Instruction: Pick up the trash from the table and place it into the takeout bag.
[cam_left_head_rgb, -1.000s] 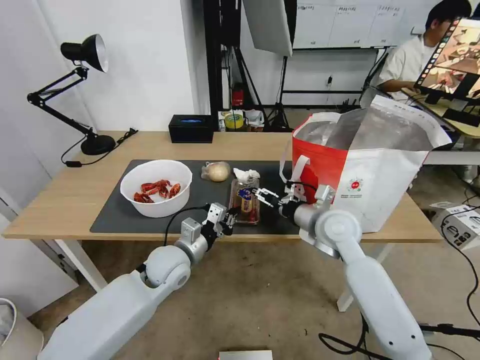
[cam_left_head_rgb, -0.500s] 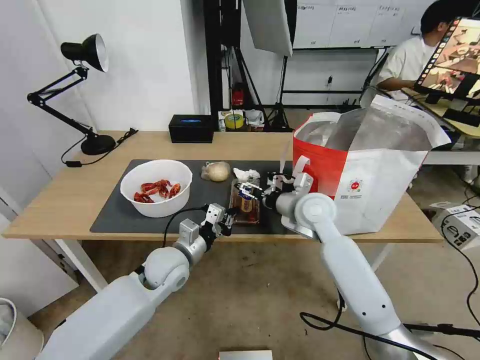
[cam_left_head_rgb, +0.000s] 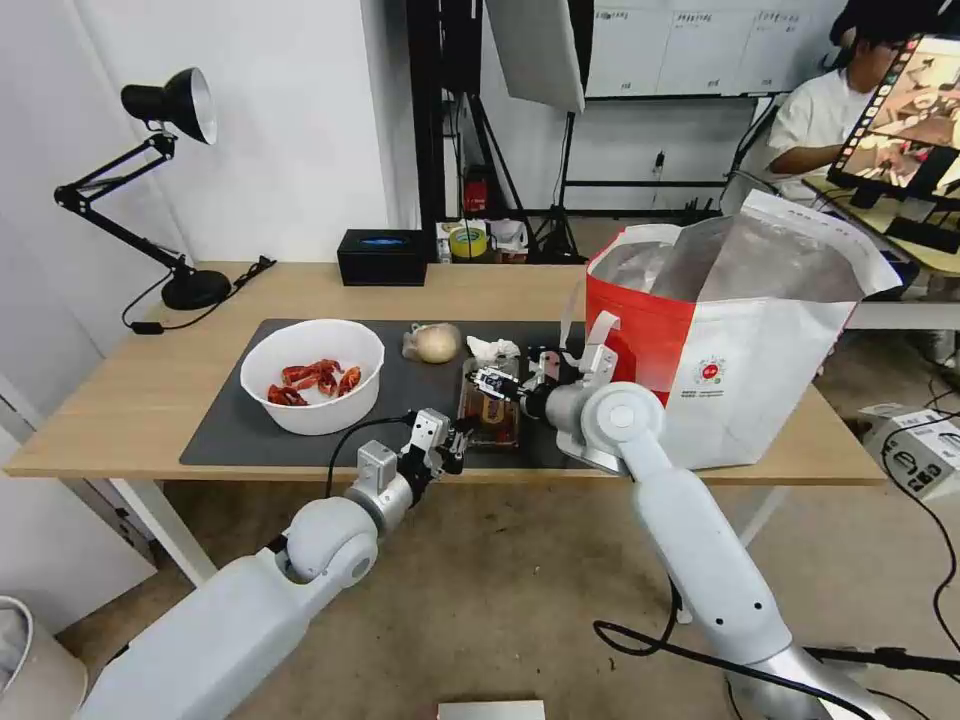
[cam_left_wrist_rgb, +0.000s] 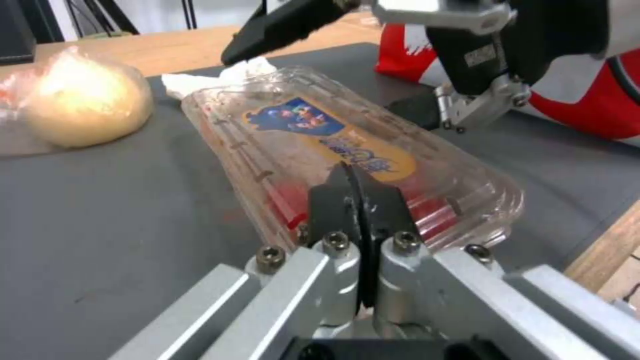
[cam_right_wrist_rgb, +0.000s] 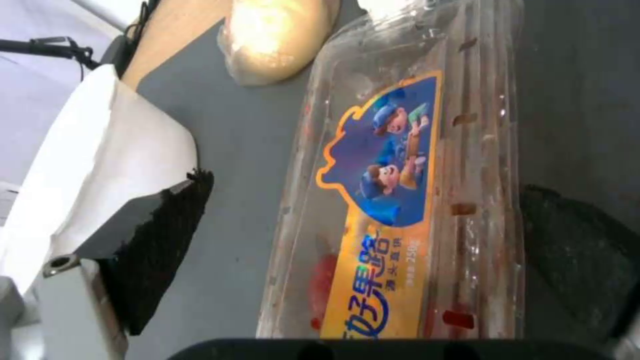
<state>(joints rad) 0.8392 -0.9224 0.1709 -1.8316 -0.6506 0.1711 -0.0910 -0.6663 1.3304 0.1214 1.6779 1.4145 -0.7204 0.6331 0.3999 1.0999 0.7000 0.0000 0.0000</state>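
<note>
A: Status, near edge first?

B: Left claw (cam_left_head_rgb: 462, 440) sits at the near edge of the surface (cam_left_head_rgb: 130, 400), fingers pressed together, pinching the clamshell tray's (cam_left_head_rgb: 490, 408) left edge toward its near end.

A: Right one?

B: Right claw (cam_left_head_rgb: 497, 381) is over the tray, fingers spread wide, one on either side of it, nothing gripped. In the right wrist view one black pad (cam_right_wrist_rgb: 160, 240) stands off the tray's long side with mat showing between.

A: Tray looks like?

B: Clear, ribbed, long and narrow. Blue-and-yellow cartoon label on the lid (cam_left_wrist_rgb: 327, 135), red bits inside at the near end. Lies flat on the dark mat (cam_left_head_rgb: 240, 425), long axis pointing near to far.

A: Count?

B: One tray. Behind it one crumpled tissue (cam_left_head_rgb: 492, 348), touching the tray's far end as seen from the left wrist. One bagged bun (cam_left_head_rgb: 432, 343) beside the tissue. One white bowl (cam_left_head_rgb: 312, 375) with red shells toward the mat's left end.

A: Bag?

B: One takeout bag (cam_left_head_rgb: 740, 360), upright at the right end of the surface, mouth open, foil lining visible.
</note>
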